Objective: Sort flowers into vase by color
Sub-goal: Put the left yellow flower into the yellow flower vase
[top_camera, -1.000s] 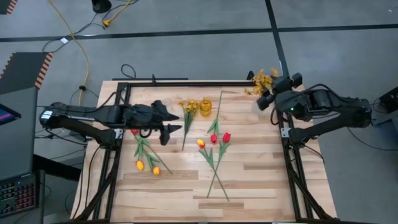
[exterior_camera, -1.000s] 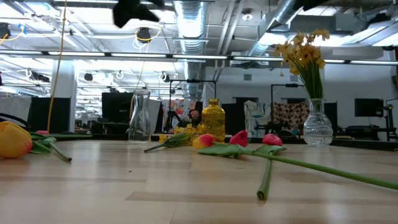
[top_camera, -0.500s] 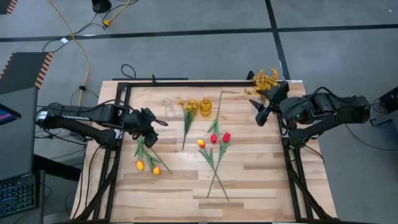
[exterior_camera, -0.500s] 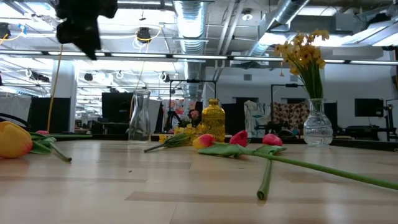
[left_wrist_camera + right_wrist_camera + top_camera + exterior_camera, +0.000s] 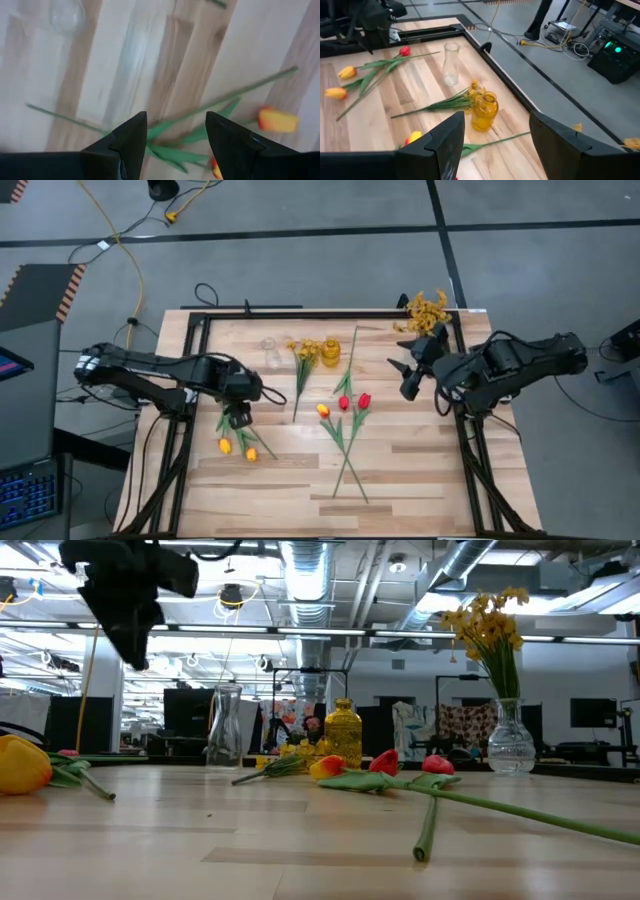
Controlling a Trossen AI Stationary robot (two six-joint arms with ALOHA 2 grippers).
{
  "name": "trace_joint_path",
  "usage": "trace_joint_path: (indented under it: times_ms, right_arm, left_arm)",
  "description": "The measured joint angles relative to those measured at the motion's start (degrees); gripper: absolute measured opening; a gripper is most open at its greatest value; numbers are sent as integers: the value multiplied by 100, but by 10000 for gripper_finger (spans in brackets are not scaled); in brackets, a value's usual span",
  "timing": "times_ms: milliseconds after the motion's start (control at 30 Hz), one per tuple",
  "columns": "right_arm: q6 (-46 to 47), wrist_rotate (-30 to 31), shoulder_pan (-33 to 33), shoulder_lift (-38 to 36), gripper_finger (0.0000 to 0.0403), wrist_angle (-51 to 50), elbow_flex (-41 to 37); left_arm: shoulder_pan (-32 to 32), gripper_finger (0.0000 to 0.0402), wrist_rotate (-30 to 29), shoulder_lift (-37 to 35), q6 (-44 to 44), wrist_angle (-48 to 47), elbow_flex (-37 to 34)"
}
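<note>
Hovering: left hand (image 5: pixel 238 418), fingers spread, empty, above yellow-orange tulips (image 5: pixel 236 447) lying on table (image 5: pixel 400 470), likely lining up a stem grasp;
Waiting: right hand (image 5: pixel 408 370), parted, near table's far-right corner.

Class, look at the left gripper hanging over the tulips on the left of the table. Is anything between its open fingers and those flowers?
Nothing visible is. The left gripper hangs open, with only bare table and the green stems of the tulips beneath. The clear vase stands apart, toward the far edge.

Three red tulips (image 5: pixel 363 400), three yellow-orange tulips (image 5: pixel 224 446), three vases (image 5: pixel 331 352)
</note>
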Motion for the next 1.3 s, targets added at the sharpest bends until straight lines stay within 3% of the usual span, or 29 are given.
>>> trace_joint_path:
  times_ms: [233,467,700,933,1300]
  right_arm:
    - [1,13,127,144,249,7,0]
    - [0,21,126,204,249,9,0]
    - [16,24,124,210,249,48,0]
    - [103,26,122,209,249,46,0]
    - [103,37,122,209,249,44,0]
  left_arm:
    - [13,192,43,267,-1156,-770,-42]
    - [157,192,-282,215,-1887,-764,-623]
    - [702,192,-986,217,-2112,21,-1342]
    - [1359,192,-1323,221,-1977,703,-1843]
    - [1971,192,-1388,226,-1977,1823,-2605]
